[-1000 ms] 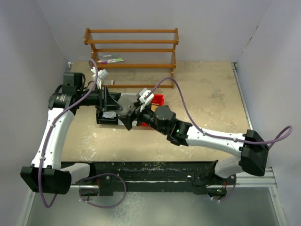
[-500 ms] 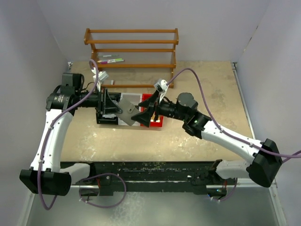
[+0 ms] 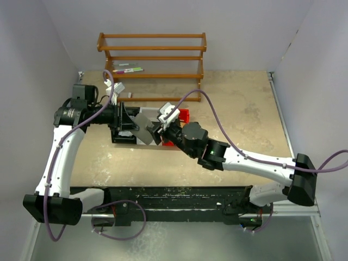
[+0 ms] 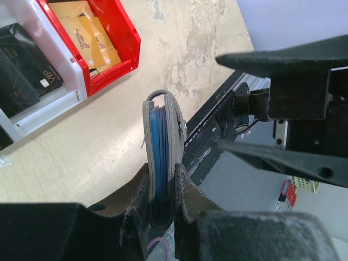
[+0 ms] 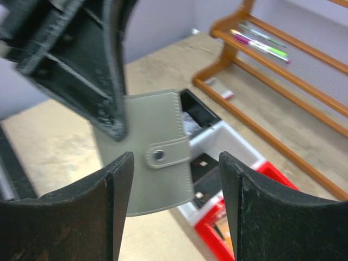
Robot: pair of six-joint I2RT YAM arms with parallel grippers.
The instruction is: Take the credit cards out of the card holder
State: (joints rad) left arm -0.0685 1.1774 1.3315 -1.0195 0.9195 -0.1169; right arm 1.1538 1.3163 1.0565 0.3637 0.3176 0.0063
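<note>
The card holder (image 3: 142,127) is a flat grey case, closed with a snap strap (image 5: 166,154). My left gripper (image 3: 132,124) is shut on it and holds it above the row of bins. In the left wrist view the card holder (image 4: 162,136) stands edge-on between the jaws of the left gripper (image 4: 162,176), with blue card edges showing inside. My right gripper (image 3: 156,133) is open and empty just right of the holder. In the right wrist view the card holder (image 5: 155,157) hangs beyond and between the spread jaws of the right gripper (image 5: 175,201), not touched.
A row of bins lies under the holder: black (image 3: 122,137), white (image 4: 38,106) with dark cards, red (image 3: 184,115) with tan cards (image 4: 89,30). A wooden rack (image 3: 152,54) with pens (image 3: 128,69) stands at the back. The table's front rail (image 3: 179,198) is near.
My right gripper swung out to the right over the red bin, then came back left and now sits close to the card holder. The left gripper has held the holder still.
</note>
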